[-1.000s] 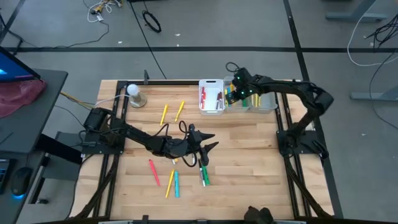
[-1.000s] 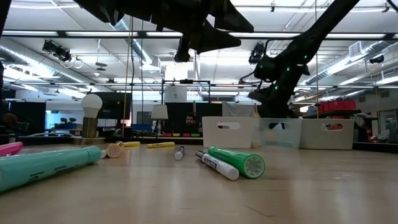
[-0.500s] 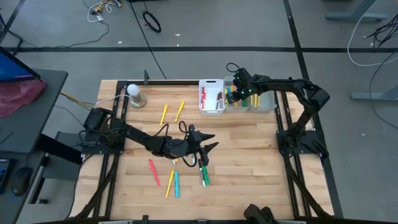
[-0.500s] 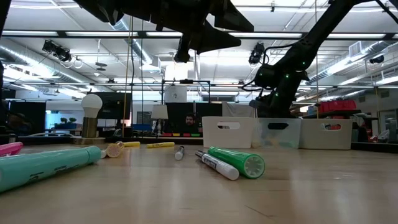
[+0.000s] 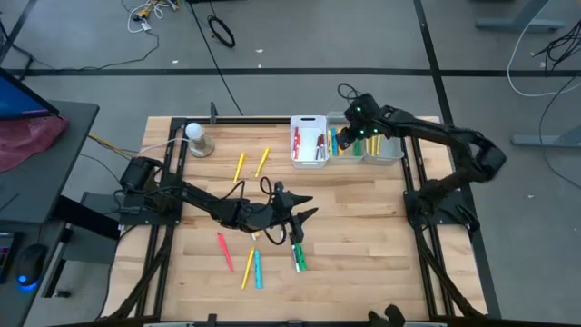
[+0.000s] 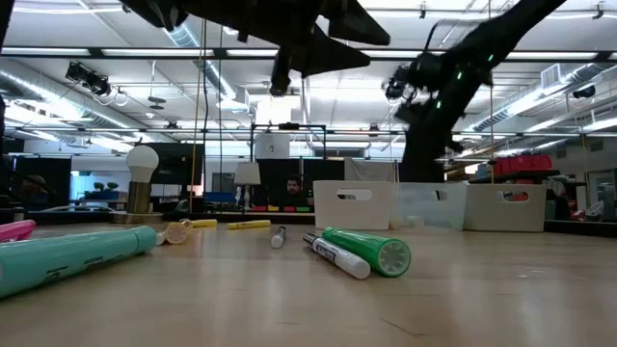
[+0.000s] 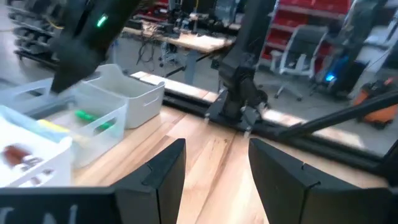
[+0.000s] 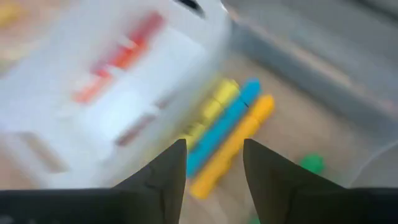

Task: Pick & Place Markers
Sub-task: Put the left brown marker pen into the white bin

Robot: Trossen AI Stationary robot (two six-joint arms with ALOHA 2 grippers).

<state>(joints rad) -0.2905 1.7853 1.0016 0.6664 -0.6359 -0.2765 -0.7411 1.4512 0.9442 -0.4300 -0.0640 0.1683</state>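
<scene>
Hovering above the clear bin (image 5: 356,148) holding yellow, cyan and orange markers (image 8: 225,130), the right gripper (image 8: 213,163) gapes empty. The left gripper (image 5: 300,221) hangs parted over the green marker (image 5: 299,257) mid-table.

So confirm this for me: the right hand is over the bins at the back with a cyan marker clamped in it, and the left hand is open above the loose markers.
Not quite. The right hand is over the clear bin at the back, but it is empty: the right wrist view shows its open fingers with the cyan marker lying in the bin below. The left hand is open above the loose markers, as you said.
</scene>
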